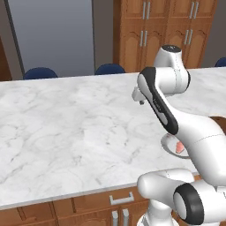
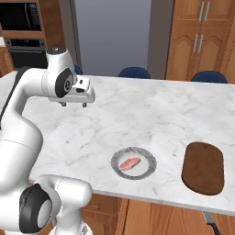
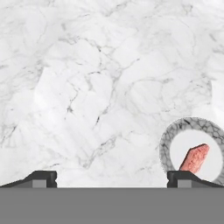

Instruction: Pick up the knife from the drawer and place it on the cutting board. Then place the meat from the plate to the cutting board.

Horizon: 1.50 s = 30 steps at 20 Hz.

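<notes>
My gripper (image 2: 73, 105) hangs open and empty above the white marble counter, left of and beyond the plate. The small grey plate (image 2: 134, 150) lies near the counter's front edge with the pinkish-red meat (image 2: 130, 163) on it. The dark brown cutting board (image 2: 203, 167) lies to the plate's right, bare. Below the counter edge under the board, the knife (image 2: 210, 222) shows part of its grey blade and dark handle. In the hand view the gripper (image 3: 111, 179) has its fingertips (image 3: 41, 179) wide apart, with the plate (image 3: 168, 140) and meat (image 3: 194, 158) at lower right. In the left base view my arm half hides the plate (image 1: 167, 142) and meat (image 1: 179, 147).
The marble island counter (image 1: 66, 128) stretches wide to the left. Blue chairs (image 2: 134, 72) stand at its far side, with wooden cabinets (image 2: 197, 36) behind. Wooden drawer fronts (image 1: 121, 198) run under the front edge.
</notes>
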### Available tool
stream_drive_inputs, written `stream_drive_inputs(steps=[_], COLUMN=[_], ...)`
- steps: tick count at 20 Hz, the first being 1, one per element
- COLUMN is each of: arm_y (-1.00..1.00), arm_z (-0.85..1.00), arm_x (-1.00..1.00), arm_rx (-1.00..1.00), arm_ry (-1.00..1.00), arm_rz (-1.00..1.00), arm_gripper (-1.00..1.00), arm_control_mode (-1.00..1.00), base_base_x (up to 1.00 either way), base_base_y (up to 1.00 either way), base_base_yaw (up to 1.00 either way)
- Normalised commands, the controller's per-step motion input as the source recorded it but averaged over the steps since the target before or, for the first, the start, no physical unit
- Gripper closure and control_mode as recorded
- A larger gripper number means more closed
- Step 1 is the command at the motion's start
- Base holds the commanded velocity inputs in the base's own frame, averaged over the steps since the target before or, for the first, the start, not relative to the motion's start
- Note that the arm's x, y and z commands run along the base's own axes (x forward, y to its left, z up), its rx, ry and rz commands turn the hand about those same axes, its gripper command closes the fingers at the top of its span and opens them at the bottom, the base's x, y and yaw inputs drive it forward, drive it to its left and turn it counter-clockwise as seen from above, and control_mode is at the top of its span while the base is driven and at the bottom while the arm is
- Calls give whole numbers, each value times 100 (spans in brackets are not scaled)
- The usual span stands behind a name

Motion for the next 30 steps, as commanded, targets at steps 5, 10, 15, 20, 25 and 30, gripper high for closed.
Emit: stream_drive_inputs(steps=[5,10,15,20,25,30], arm_y=[0,0,-6,-35,-50,-50], arm_z=[0,0,-1,-9,-19,-23], arm_x=[0,0,-20,-67,-79,-57], arm_rx=[0,0,0,0,0,0], arm_ry=[0,1,2,0,1,6], arm_rz=[0,0,-1,-7,-11,-10], arm_gripper=[-100,-100,-100,-100,-100,-100], arm_control_mode=[100,-100,-100,-100,-100,-100], base_base_x=[2,0,0,0,0,0], base_base_y=[0,0,0,0,0,0], base_base_yaw=[0,0,0,0,0,0])
